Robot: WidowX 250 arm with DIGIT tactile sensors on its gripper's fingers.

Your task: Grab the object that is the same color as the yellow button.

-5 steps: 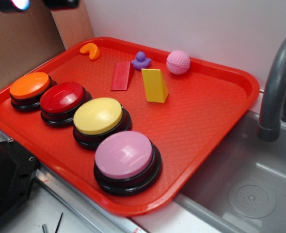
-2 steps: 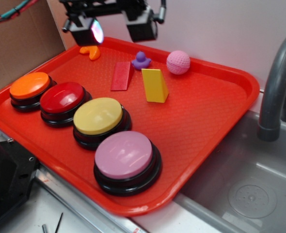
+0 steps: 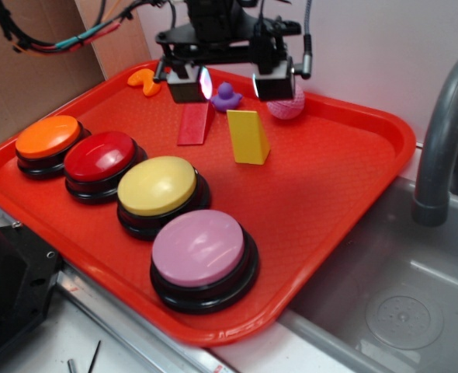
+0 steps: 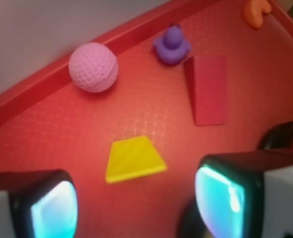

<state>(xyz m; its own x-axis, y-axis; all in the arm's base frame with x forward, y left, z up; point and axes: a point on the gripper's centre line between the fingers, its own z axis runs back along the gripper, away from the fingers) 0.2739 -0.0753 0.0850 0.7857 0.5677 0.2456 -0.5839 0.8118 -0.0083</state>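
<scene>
The small solid yellow wedge-shaped block [image 3: 248,137] stands upright near the middle of the red plastic tray [image 3: 345,194], untouched. Just beside the wedge lies the flat red block [image 3: 194,122]; behind the wedge sit a purple toy duck [image 3: 227,96] and a pink dimpled ball [image 4: 93,67]. The large yellow domed button [image 3: 157,186] is nearer the tray's front edge than the wedge. The end effector [image 3: 230,81] hovers above and behind the wedge, fingers spread apart and empty. Descent and closing are still to do.
</scene>
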